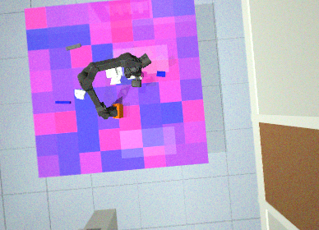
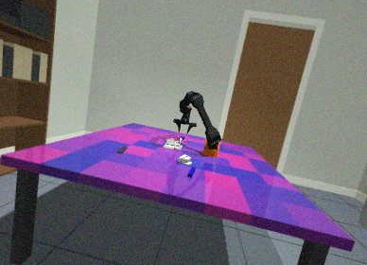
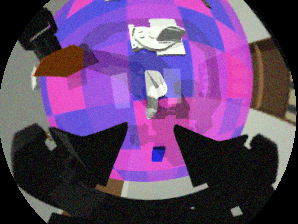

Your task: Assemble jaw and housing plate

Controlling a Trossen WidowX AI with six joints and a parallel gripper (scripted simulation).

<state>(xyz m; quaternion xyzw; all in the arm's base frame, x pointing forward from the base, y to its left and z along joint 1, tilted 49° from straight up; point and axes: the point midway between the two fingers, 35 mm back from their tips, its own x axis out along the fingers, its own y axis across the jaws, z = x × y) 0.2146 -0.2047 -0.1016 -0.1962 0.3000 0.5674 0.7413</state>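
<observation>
My gripper (image 2: 184, 132) (image 3: 150, 125) is open and empty, pointing down above the table. The loose white jaw (image 3: 155, 86) lies on the table below and between the fingers; it shows small in the exterior view (image 2: 181, 140). The white base (image 1: 113, 75) (image 2: 170, 145) (image 3: 176, 49) lies beside it, with one jaw (image 3: 171, 34) on it, its far part grey in shade. Its pins and gear teeth are too small to tell. A separate white piece (image 1: 80, 94) (image 2: 184, 159), seemingly the housing plate, lies apart from the base. The arm partly covers the loose jaw from above.
A blue block (image 1: 161, 74) (image 3: 158, 153) lies beyond the loose jaw. A blue bar (image 1: 62, 102) (image 2: 191, 171) lies near the separate white piece. A dark grey bar (image 1: 73, 47) (image 2: 122, 150) lies farther off. The orange arm mount (image 1: 118, 111) (image 2: 211, 149) stands on the patterned table (image 1: 191, 149).
</observation>
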